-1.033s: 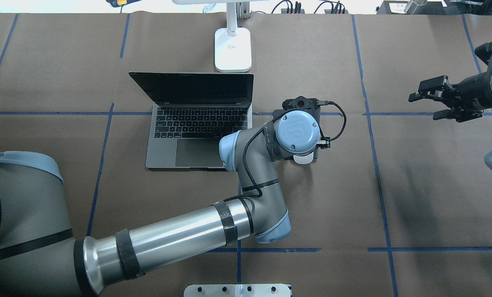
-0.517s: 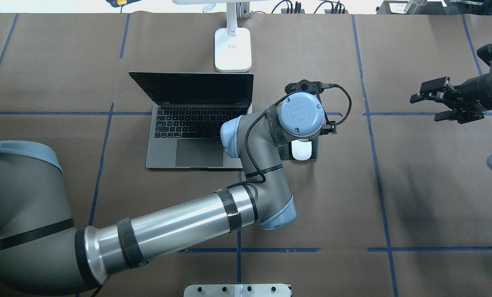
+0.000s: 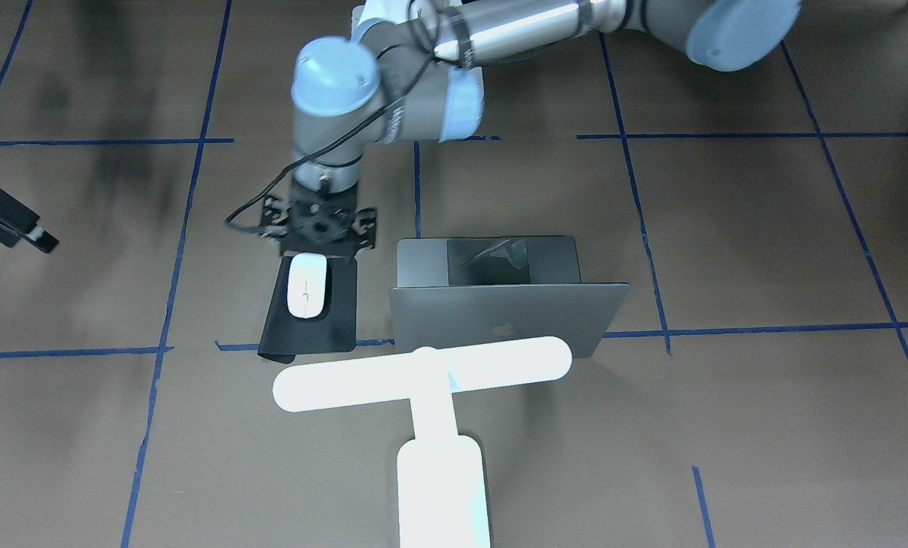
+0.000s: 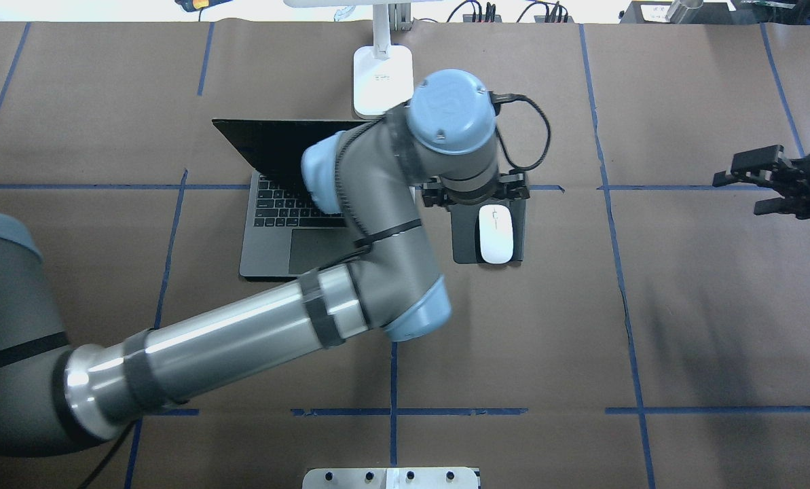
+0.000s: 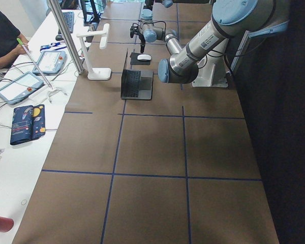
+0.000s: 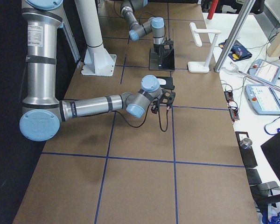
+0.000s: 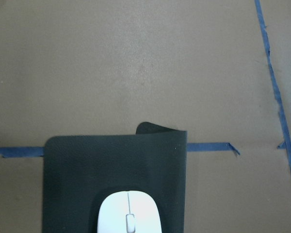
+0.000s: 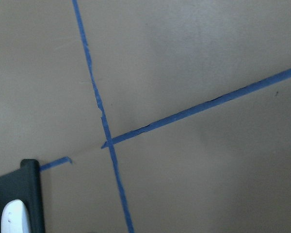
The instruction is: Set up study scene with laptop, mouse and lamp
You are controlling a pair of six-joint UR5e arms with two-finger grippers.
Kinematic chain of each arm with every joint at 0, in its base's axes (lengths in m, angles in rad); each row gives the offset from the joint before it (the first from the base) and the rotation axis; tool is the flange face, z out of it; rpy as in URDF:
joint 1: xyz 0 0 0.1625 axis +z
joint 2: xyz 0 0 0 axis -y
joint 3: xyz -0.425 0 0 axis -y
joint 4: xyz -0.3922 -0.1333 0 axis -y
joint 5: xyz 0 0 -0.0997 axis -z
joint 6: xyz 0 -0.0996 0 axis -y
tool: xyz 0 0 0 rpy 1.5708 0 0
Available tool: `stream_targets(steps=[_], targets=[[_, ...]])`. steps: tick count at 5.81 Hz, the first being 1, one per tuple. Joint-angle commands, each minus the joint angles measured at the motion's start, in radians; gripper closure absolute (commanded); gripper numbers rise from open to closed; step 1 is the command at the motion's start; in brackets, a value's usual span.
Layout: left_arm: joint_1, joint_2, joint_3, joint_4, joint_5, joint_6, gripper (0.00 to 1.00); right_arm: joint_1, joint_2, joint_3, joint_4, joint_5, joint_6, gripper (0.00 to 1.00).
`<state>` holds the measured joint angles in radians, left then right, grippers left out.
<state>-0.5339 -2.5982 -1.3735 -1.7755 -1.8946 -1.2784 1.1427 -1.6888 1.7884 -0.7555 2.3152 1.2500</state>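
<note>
Since half a second ago, the wrist of the left arm point(image 4: 255, 339) has been swung off the small, smooth white oval mouse point(image 4: 496, 234) toward 12 o'clock, the side far from the robot, and the mouse is now fully uncovered. The right claw point(image 4: 737, 195) has been drawn back toward 3 o'clock.

The left forearm is stretched across the near right corner of the thin silver-grey metal laptop point(image 4: 269, 244), and the wrist is bent to point straight down. The left claw point(image 3: 320, 232) is held just at 12 o'clock of the mouse and apart from it. Its fingers are spread wide under the wrist and its black mount, so it is released. The right claw is seen spread and empty, well off at 3 o'clock.

The mouse is laid on a flat black matte rectangular pad point(image 4: 464, 238), one far corner of which is curled up, at 3 o'clock of the opened laptop. The glowing white T-shaped lamp point(image 3: 423, 377) is stood at 12 o'clock of the laptop; its surface is washed out by glare. The counter point(image 4: 547, 339) is covered in brown paper and gridded with blue tape lines point(image 4: 445, 411).
</note>
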Motion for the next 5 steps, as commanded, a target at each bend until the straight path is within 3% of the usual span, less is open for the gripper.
stream_targets(steps=[1,3,5], targets=[[-0.027,0.336,-0.528,0.222,-0.072,0.072,0.0,0.093,-0.159,0.025,-0.002,0.032,-0.288,0.0],[-0.102,0.652,-0.872,0.33,-0.096,0.327,0.0,0.184,-0.314,0.017,-0.002,0.067,-0.572,0.0],[-0.301,0.906,-0.956,0.389,-0.183,0.689,0.0,0.238,-0.336,0.014,-0.089,0.088,-0.737,0.0]])
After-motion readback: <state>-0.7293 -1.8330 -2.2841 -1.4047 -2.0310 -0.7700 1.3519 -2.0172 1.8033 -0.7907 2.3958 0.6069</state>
